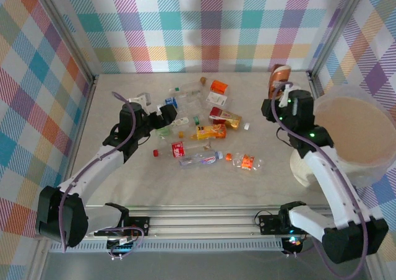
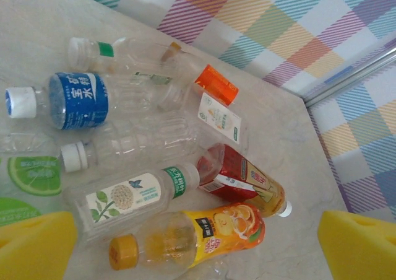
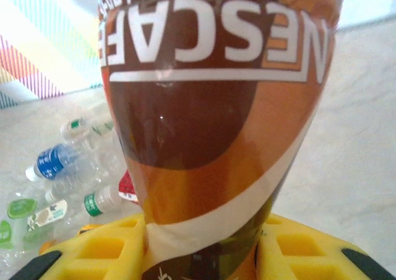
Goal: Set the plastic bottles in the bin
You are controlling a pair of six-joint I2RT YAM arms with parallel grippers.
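Observation:
Several crushed plastic bottles lie scattered mid-table, among them an orange-label bottle (image 1: 211, 131) and a red-label bottle (image 1: 224, 117). My left gripper (image 1: 167, 114) hovers open over this pile. Between its yellow pads (image 2: 37, 246) I see the orange-label bottle (image 2: 198, 233), with the red-label bottle (image 2: 241, 181) and a blue-label bottle (image 2: 77, 100) beyond. My right gripper (image 1: 283, 97) is shut on a brown Nescafe bottle (image 1: 279, 82), held upright left of the cream-white bin (image 1: 303, 168). The brown bottle (image 3: 210, 106) rises from between the right pads (image 3: 93, 249).
A red-label bottle (image 1: 178, 148), a clear blue-label bottle (image 1: 201, 159) and a small crushed red one (image 1: 247, 162) lie nearer the front. Checked walls close in the table on three sides. The bin stands at the right edge, beside the right arm.

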